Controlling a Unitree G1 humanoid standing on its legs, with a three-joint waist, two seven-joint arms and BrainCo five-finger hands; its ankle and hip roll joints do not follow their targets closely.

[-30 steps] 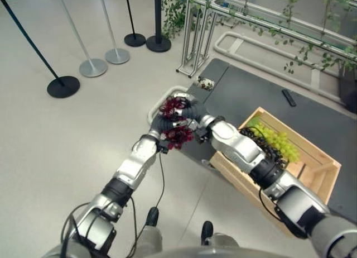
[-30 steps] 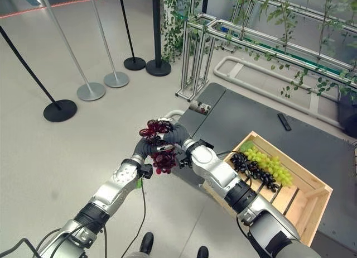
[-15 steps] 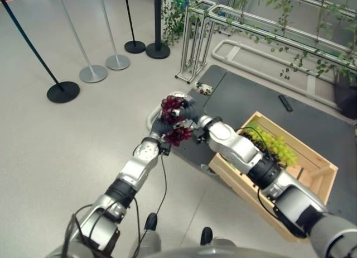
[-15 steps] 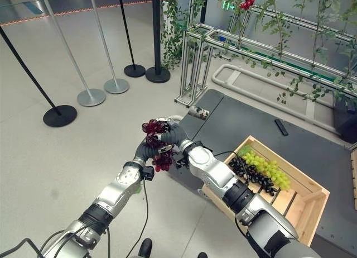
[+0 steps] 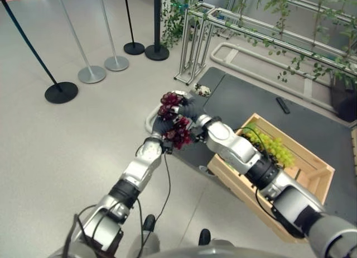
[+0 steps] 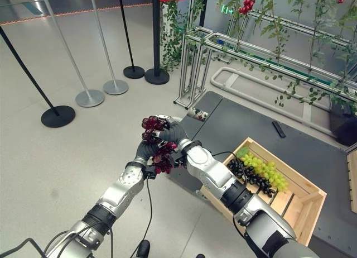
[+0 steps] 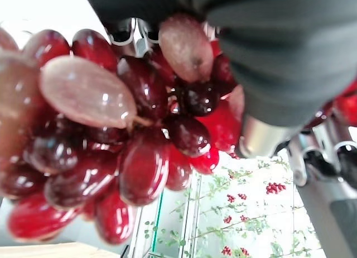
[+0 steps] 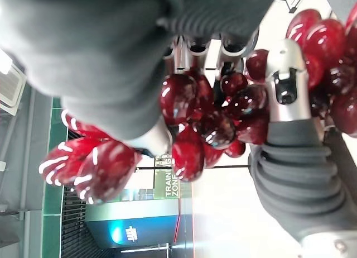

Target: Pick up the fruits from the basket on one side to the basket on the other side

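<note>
Fingers of left hand [image 5: 163,125] and right hand [image 5: 188,110] both curled round red grapes [image 5: 178,132]; mistimed release risked dropping them on floor.

Both hands are bunched up over the near left corner of the dark grey platform [image 6: 312,129], the left hand [image 6: 146,150] and right hand [image 6: 174,136] wrapped around the same bunch of dark red grapes [image 6: 159,149], so no slack between them. To the right, the light wooden slatted crate [image 6: 304,205] has green and black grapes crowding its far end, bare slats nearer. A small black remote [image 6: 277,129] sits well clear.
</note>
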